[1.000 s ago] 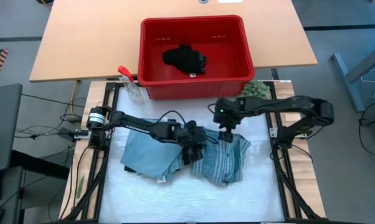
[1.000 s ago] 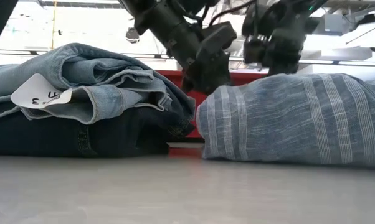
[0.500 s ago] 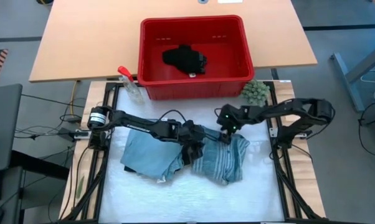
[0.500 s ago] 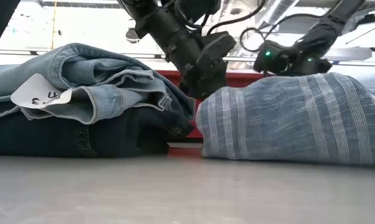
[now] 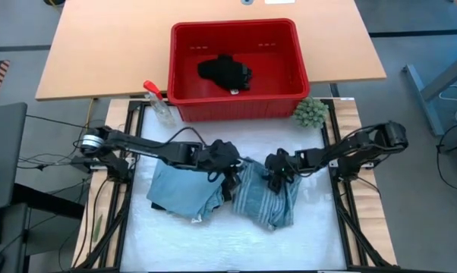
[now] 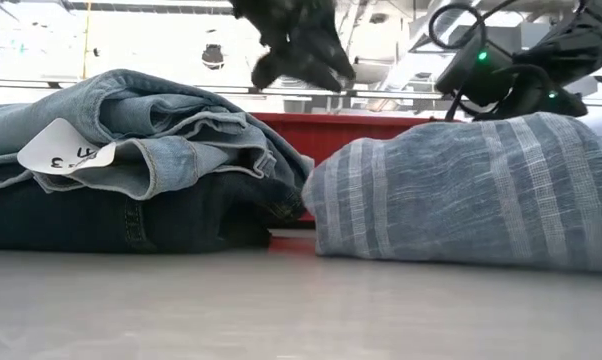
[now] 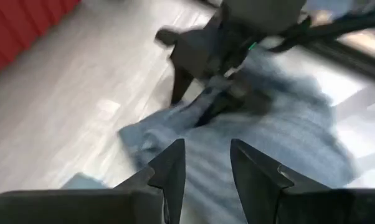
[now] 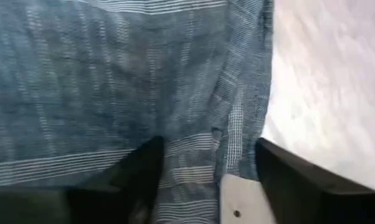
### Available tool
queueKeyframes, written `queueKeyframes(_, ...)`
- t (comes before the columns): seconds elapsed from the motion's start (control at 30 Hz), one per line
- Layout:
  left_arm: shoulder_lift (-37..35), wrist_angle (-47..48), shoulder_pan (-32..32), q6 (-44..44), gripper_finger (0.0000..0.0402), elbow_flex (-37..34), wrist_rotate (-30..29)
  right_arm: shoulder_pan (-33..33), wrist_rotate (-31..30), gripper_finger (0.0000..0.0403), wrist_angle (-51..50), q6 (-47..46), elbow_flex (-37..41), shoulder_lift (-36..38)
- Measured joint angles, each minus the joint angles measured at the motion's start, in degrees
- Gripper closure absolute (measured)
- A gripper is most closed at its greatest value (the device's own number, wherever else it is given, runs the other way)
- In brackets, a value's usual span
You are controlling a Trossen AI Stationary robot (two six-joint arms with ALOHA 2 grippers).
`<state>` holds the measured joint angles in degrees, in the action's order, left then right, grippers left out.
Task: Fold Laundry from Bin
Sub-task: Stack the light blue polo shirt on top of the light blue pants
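Nearby, jeans point(image 5: 184, 189) flank striped shirt point(image 5: 268, 199); right fingers point(image 8: 147, 168) straddle shirt fold, left fingers point(image 7: 172, 171) apparently parted, empty.

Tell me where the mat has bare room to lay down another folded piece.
Free: the white mat's near strip below the jeans and striped shirt, and the strip toward the red bin. Crowded: the middle, where both grippers meet.

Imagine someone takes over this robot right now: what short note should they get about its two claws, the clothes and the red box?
Left gripper: slightly open, empty, raised just above the striped shirt.
Right gripper: open, fingers straddling a fold of that shirt, pressed onto it.
Jeans: folded on the mat beside the shirt, lying on a dark navy piece.
Bin: behind the mat, with one small black piece inside.
Done: the jeans.
Left: finish the shirt, then the black piece.
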<state>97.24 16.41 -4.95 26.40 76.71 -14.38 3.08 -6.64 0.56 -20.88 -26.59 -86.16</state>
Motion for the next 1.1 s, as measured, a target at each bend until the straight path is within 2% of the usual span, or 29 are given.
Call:
queueKeyframes(0.13,-2.9,1.4,-2.1,2.7,0.0288,0.0,-1.6,2.0,-0.4,0.0255,0.0,-4.4,0.0,0.0)
queueKeyframes(0.23,-6.6,5.1,-3.9,5.2,0.0288,0.0,-5.9,2.5,1.2,0.0356,0.0,-5.8,0.0,0.3)
queueKeyframes(0.33,-11.9,12.8,-6.3,7.4,0.0288,0.0,-12.8,2.5,4.3,0.0356,-1.9,-6.8,-0.4,2.2)
queueKeyframes(0.43,-17.5,24.8,-10.0,13.3,0.0288,-0.6,-24.7,1.4,10.0,0.0356,-6.9,-9.2,-2.1,6.4)
queueKeyframes(0.5,-21.5,30.3,-12.3,17.6,0.0288,-2.6,-29.7,1.1,12.5,0.0356,-10.9,-9.7,-3.4,10.2)
queueKeyframes(0.67,-31.3,28.1,-14.0,24.5,0.0288,-11.7,-29.7,1.1,14.1,0.0356,-10.8,-9.3,-10.3,18.6)
queueKeyframes(0.8,-36.4,24.2,-14.9,26.8,0.0288,-17.7,-29.4,1.0,14.2,0.0356,-10.2,-9.1,-17.2,20.8)
queueKeyframes(0.93,-39.8,22.6,-15.3,26.3,0.0288,-20.7,-29.5,1.0,15.0,0.0356,-7.4,-8.4,-25.4,19.2)
queueKeyframes(1.1,-42.6,23.7,-15.3,24.0,0.0288,-20.9,-29.9,1.0,20.1,0.0356,-9.0,-8.1,-36.8,12.9)
